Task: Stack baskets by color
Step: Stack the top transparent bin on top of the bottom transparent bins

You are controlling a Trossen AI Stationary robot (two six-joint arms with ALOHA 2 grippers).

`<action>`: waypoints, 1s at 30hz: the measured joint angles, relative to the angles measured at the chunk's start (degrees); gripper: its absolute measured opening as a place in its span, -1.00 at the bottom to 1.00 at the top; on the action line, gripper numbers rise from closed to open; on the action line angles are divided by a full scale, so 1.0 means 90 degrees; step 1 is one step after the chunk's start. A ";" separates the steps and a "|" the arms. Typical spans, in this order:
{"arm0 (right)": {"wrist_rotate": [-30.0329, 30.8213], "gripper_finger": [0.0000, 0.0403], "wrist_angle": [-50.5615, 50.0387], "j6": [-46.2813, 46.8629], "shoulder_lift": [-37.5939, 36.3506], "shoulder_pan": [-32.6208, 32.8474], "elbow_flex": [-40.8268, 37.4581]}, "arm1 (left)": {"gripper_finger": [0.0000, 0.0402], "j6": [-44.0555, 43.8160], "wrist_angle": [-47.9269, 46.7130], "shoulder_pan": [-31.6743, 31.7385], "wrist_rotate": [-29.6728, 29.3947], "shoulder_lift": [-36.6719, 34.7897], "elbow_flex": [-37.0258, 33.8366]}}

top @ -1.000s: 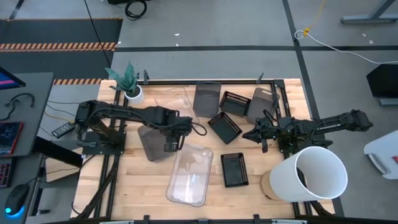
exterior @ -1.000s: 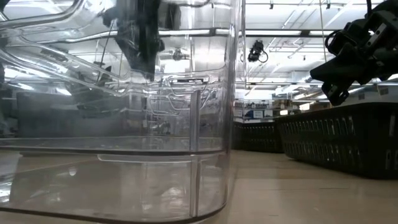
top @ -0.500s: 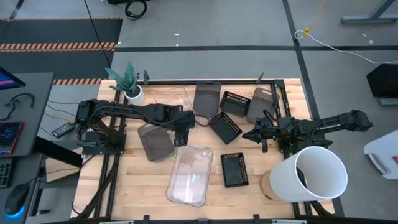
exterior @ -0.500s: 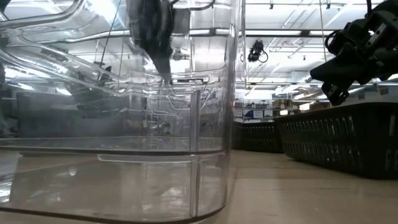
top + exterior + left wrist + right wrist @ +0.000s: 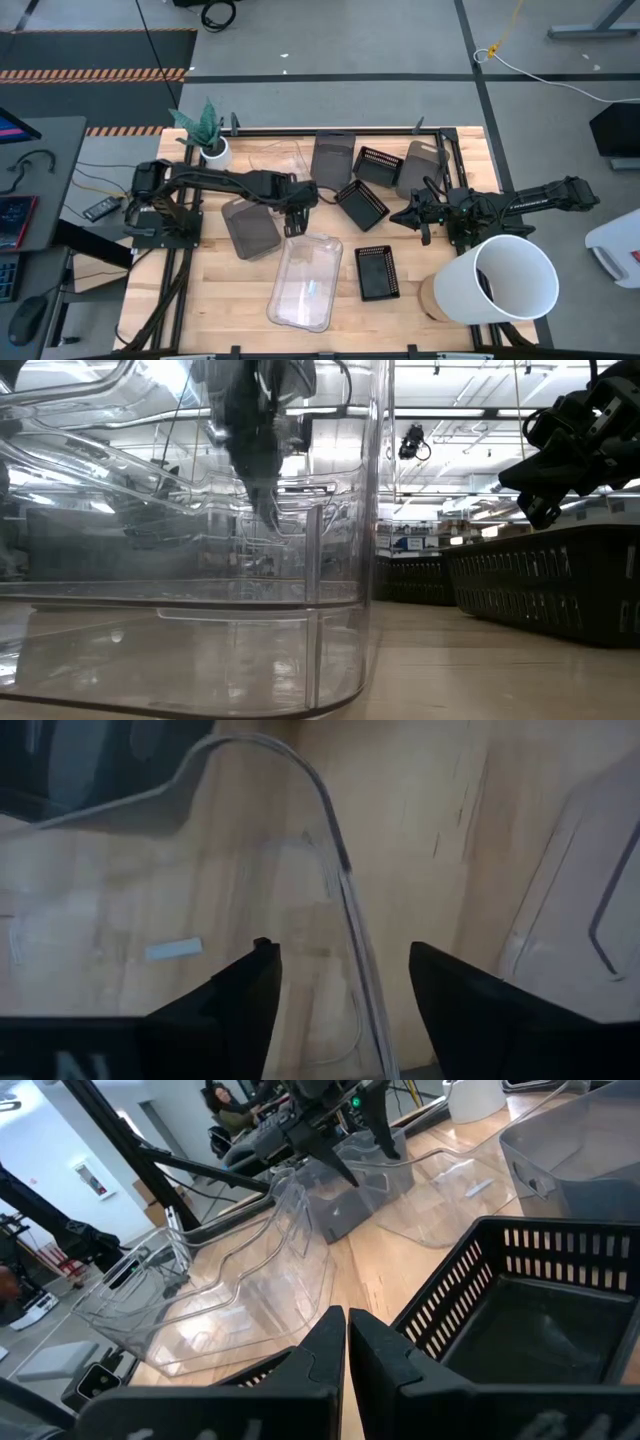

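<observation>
Your low view is mostly filled by the clear basket (image 5: 190,560), so the left gripper (image 5: 291,222) shows only blurred through its wall — fingers apart over that basket's rim. The clear basket (image 5: 305,281) lies centre-low on the bench (image 5: 215,300), long axis near vertical in the frame; the right gripper (image 5: 412,218) waits at right, fingers together.

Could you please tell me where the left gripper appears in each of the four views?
High: left gripper, centre, at the clear basket's far rim.
Low: upper left of centre, seen through that basket's wall.
Left wrist: bottom, fingers open astride a clear rim.
Right wrist: top centre.
Shared landmark: the clear basket.
</observation>
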 joint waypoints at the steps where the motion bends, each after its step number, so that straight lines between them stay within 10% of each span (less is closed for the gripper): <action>1: 0.0001 -0.89 0.0000 0.0000 0.0000 0.0000 0.0000 | 0.09 -0.0052 -0.0015 0.0000 -0.0019 0.0004 0.0000; 30: 0.0000 -0.89 0.0197 0.0000 0.0001 0.0000 0.0000 | -0.22 -0.1110 -0.0141 0.0291 0.0488 0.0384 -0.0003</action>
